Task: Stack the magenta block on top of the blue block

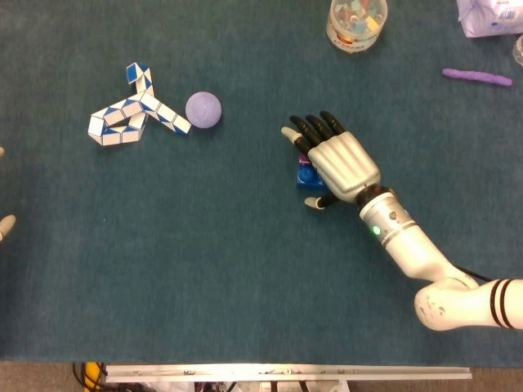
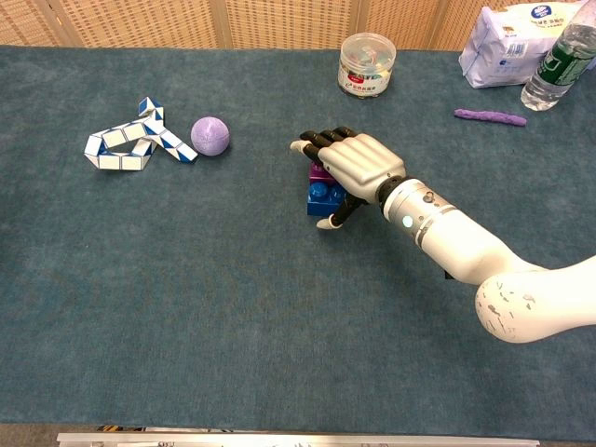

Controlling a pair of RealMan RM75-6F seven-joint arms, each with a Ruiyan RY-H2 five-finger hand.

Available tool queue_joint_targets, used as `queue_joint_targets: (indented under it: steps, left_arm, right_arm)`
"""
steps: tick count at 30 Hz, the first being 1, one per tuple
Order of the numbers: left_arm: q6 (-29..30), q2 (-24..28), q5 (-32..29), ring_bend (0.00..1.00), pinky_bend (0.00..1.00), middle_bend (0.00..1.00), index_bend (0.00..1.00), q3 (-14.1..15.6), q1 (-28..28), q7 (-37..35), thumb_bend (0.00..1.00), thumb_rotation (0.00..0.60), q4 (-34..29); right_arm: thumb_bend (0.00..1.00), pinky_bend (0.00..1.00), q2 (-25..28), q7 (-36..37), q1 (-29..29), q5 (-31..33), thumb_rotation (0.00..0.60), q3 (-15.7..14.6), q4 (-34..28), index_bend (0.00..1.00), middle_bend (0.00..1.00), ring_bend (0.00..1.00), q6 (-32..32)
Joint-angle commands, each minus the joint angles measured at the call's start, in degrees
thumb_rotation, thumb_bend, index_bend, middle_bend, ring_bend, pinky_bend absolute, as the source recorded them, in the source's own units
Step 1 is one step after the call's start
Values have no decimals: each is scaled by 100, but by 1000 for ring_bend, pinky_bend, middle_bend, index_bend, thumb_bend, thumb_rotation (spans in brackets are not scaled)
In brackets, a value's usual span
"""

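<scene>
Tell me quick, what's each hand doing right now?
Left hand: only fingertips show; cannot tell.
Right hand: over the magenta block and blue block; grip cannot be told.

We see the magenta block (image 2: 318, 172) only as a sliver; the right hand (image 2: 358, 168) covers the rest, and contact between them cannot be confirmed. The blue block (image 2: 321, 198) is partly covered. At the counter's (image 1: 204, 269) left edge, the left hand (image 1: 5, 224) is cut off; only fingertips show.

Right hand (image 1: 343, 162): silver-grey shell, black fingers (image 1: 315, 124) with pale tips. White glossy forearm, green indicator light at wrist. Black stripes banding the upper arm.
</scene>
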Motion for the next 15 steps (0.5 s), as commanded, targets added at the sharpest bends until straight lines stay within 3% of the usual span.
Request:
queue_joint_targets:
  steps: [1,15]
  left_arm:
    - [-5,0,-2,157,162,165,205,4,1,2,149,600,0]
    - [-13,19,17,157,162,165,205,0,-20,-3,149,600,-40]
  right_arm:
    - [0,0,4,160,-84,-150,471,17,23,0,0,0,76]
    - [0,0,-223,631,-200,-450,470,74,531,0,0,0,-88]
